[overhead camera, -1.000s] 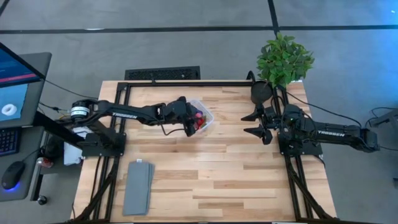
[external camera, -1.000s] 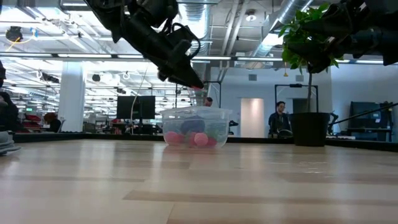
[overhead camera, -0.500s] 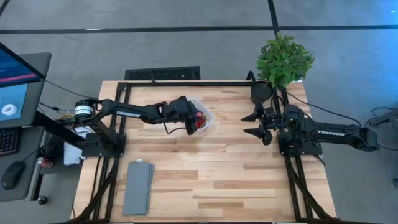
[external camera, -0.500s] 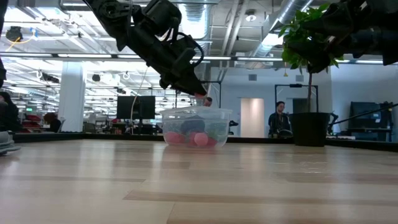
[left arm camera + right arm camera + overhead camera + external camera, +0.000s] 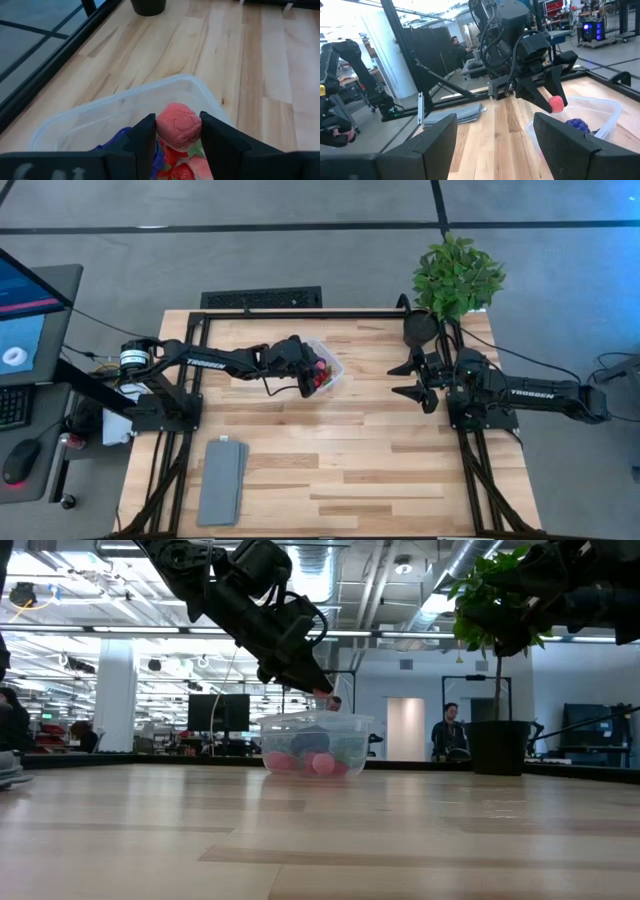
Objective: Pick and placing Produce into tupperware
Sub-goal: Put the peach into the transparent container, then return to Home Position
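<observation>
The clear tupperware [image 5: 325, 366] sits on the far middle of the table, with red, pink and purple produce inside it [image 5: 312, 762]. My left gripper [image 5: 176, 131] hovers just over the tub [image 5: 125, 107], shut on a small pink produce piece [image 5: 178, 123], also seen in the right wrist view [image 5: 556, 103]. My right gripper [image 5: 408, 379] is open and waits near the table's right side, below the potted plant. My left gripper pinches the pink produce piece [image 5: 178, 123] between its two fingers, one on each side of it. The fingers slant down from the table's left. The piece is lifted clear, just above the tub's open top [image 5: 322, 700].
A leafy potted plant [image 5: 455, 275] stands at the far right corner. A flat grey slab [image 5: 221, 480] lies near the near left edge. People and desks show in the room beyond the table. The wide wooden middle and near part of the table [image 5: 380, 470] is bare.
My left gripper, holding the pink piece, has dropped a little toward the tub and moved slightly toward the table's right, then held still. The right arm has kept still.
</observation>
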Tool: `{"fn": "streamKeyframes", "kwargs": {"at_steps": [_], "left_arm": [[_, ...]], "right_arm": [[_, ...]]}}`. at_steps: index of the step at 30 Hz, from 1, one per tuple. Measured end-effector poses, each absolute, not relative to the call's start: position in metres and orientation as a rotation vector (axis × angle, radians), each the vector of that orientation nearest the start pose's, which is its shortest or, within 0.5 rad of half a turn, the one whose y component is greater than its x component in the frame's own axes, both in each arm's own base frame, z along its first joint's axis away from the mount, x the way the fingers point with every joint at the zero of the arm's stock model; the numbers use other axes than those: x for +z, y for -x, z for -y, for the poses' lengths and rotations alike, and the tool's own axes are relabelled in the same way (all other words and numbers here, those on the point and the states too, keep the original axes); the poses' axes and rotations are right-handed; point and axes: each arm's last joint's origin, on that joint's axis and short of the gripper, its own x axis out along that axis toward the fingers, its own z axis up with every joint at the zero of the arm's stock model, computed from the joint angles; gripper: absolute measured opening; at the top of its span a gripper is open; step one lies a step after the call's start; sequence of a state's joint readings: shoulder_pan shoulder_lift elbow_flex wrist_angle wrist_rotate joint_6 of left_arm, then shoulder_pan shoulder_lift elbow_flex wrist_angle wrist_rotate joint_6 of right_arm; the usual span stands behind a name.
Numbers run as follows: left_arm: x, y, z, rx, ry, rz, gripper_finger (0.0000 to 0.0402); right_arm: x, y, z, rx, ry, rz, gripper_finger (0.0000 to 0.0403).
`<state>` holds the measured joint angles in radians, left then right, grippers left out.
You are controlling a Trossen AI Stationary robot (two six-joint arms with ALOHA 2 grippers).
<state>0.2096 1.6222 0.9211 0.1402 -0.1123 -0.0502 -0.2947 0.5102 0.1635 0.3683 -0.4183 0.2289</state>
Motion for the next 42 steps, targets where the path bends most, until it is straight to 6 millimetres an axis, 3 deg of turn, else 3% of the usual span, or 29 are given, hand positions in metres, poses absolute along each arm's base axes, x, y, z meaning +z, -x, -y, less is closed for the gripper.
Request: {"fn": "streamKeyframes", "kwargs": {"at_steps": [7, 21, 30, 36, 42], "left_arm": [[0.202, -0.332, -0.074, 0.327, 0.077, -0.576, 0.0165], [0.203, -0.333, -0.072, 0.276, 0.11, -0.561, 0.0167], [0.223, -0.328, -0.068, 0.17, 0.174, -0.482, 0.0167], [0.226, -0.307, -0.063, 0.165, 0.194, -0.398, 0.0167], [0.211, -0.268, -0.056, 0.203, 0.277, -0.272, 0.0167]], "right_arm": [[0.208, -0.132, 0.028, 0.125, -0.221, 0.006, 0.0286], [0.208, -0.132, 0.028, 0.125, -0.228, 0.006, 0.0286], [0.208, -0.133, 0.025, 0.145, -0.229, 0.006, 0.0286], [0.207, -0.133, 0.023, 0.161, -0.23, 0.001, 0.0286], [0.207, -0.133, 0.023, 0.16, -0.225, -0.004, 0.0286]]}}
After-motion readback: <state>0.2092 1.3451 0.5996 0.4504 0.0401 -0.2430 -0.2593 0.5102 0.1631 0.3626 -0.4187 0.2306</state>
